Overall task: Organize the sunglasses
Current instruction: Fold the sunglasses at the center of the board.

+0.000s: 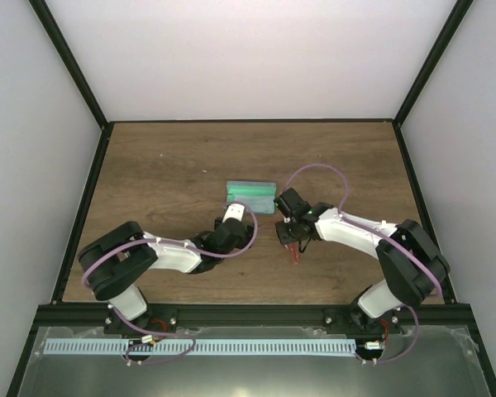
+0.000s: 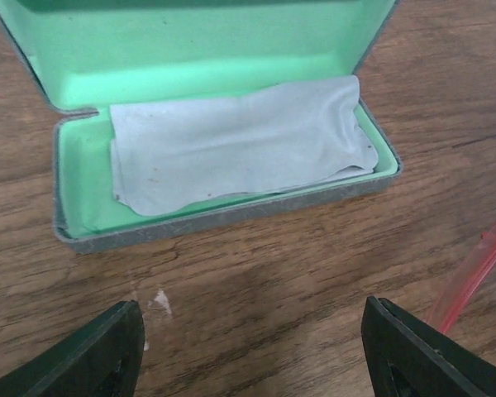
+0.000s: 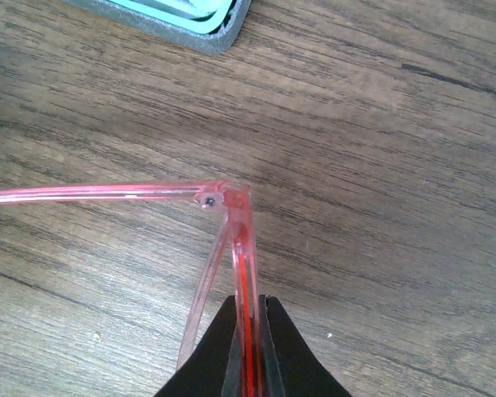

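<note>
One open case (image 2: 231, 213), one cloth (image 2: 240, 141) inside. One pair of red sunglasses (image 3: 241, 240), clenched in right gripper (image 3: 250, 331); left gripper (image 2: 252, 331) spread, empty.

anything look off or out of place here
The pale blue cloth lies rumpled across most of the open case's green tray, right where glasses would go. The sunglasses are outside it over the wood, pinched by part of their thin red frame in the right gripper. Nothing looks broken or spilled.
</note>
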Controlling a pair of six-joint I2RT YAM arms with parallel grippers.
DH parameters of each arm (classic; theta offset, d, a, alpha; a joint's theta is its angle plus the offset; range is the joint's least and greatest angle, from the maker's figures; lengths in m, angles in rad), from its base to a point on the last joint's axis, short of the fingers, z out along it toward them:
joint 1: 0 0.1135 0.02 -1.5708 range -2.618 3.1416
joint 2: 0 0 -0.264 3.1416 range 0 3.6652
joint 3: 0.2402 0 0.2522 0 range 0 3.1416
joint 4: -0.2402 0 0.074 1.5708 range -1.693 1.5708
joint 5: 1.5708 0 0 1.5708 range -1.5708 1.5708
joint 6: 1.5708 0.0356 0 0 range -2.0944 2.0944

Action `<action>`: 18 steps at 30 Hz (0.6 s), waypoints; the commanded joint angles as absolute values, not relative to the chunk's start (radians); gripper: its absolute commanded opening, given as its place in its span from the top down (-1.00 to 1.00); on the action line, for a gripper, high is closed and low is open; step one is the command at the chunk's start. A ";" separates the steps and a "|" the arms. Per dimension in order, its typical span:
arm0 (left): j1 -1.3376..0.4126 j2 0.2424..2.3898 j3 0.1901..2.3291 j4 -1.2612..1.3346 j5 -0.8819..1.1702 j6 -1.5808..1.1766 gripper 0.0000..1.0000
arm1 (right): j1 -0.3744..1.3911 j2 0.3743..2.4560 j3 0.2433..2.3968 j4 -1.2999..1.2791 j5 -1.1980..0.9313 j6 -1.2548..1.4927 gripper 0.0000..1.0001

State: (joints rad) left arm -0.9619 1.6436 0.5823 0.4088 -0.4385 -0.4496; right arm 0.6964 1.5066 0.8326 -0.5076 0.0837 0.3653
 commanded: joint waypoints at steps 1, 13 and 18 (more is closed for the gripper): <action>-0.966 1.687 0.566 0.476 -0.356 -0.493 -0.49 | 0.706 1.466 0.838 -0.480 0.060 0.358 0.95; -1.030 1.837 0.641 0.559 -0.275 -0.554 -0.48 | 0.706 1.473 0.834 -0.465 0.044 0.356 0.96; -1.062 1.896 0.758 0.507 -0.271 -0.587 -0.47 | 0.708 1.486 0.839 -0.461 0.038 0.370 0.97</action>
